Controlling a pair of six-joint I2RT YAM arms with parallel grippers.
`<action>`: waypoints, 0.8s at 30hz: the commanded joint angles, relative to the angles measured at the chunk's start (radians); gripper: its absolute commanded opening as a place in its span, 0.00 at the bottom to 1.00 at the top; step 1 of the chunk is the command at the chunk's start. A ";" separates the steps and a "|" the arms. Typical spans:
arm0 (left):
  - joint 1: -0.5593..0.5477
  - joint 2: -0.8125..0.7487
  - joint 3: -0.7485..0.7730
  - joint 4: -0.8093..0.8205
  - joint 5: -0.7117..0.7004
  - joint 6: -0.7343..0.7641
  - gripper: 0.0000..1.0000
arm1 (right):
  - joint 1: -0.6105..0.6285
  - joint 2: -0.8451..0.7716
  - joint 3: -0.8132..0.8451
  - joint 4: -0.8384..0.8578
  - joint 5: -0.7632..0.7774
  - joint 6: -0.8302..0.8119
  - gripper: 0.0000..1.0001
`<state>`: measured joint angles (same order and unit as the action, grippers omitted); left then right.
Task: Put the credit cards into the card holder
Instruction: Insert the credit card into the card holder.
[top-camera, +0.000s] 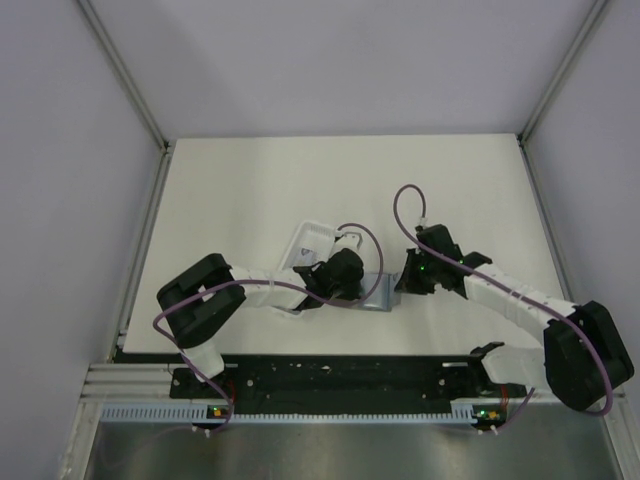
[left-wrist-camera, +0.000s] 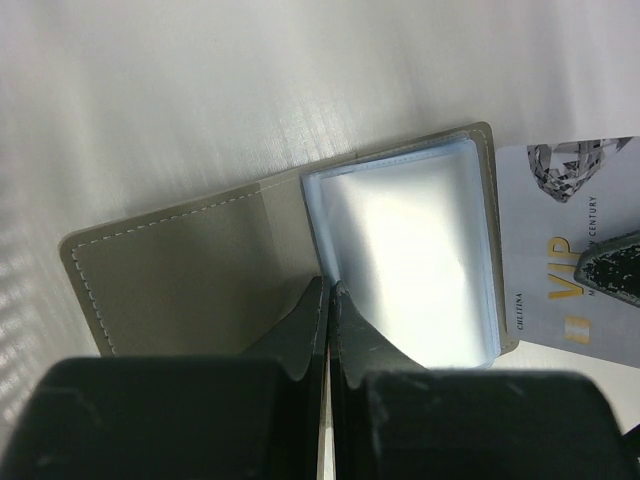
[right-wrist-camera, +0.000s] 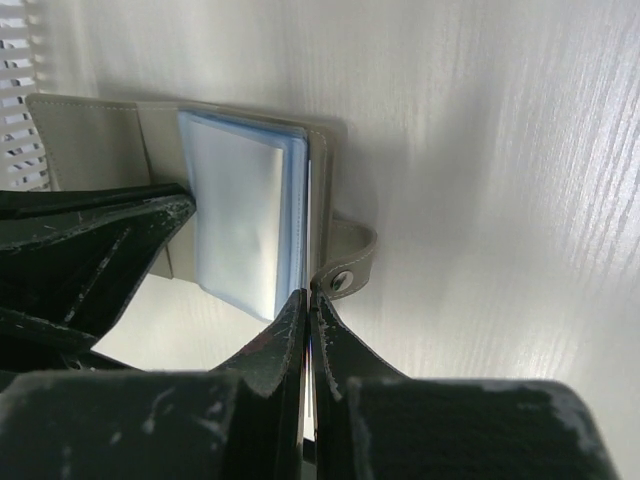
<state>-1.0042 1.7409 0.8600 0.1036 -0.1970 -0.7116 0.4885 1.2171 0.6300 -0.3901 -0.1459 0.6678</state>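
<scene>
The card holder (top-camera: 378, 297) lies open on the table, with an olive-grey cover (left-wrist-camera: 200, 270) and bluish clear pockets (left-wrist-camera: 410, 250). It also shows in the right wrist view (right-wrist-camera: 90, 130). My left gripper (left-wrist-camera: 329, 288) is shut at the spine, and the pocket edge runs in between its tips. In the top view it is the black gripper (top-camera: 362, 290) left of the holder. My right gripper (right-wrist-camera: 308, 295) is shut on a credit card (left-wrist-camera: 560, 250), pale silver with "VIP" print. The card is seen edge-on at the open side of the pockets. In the top view the right gripper (top-camera: 402, 288) is just right of the holder.
A long white tray (top-camera: 308, 243) lies just behind the left gripper. The holder's strap with a metal snap (right-wrist-camera: 345, 270) sticks out beside the right fingertips. Grey walls and metal rails (top-camera: 150, 130) bound the white table.
</scene>
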 joint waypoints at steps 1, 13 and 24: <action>-0.007 -0.003 -0.018 -0.078 0.016 0.014 0.00 | -0.005 0.016 0.036 -0.030 0.022 -0.027 0.00; -0.008 -0.014 -0.007 -0.084 0.022 0.018 0.00 | -0.005 0.044 0.013 0.030 -0.026 -0.036 0.00; -0.011 -0.141 0.037 -0.085 0.045 0.072 0.00 | -0.005 0.087 -0.019 0.037 0.029 -0.039 0.00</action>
<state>-1.0088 1.6787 0.8604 0.0212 -0.1734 -0.6796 0.4885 1.2804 0.6292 -0.3672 -0.1642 0.6464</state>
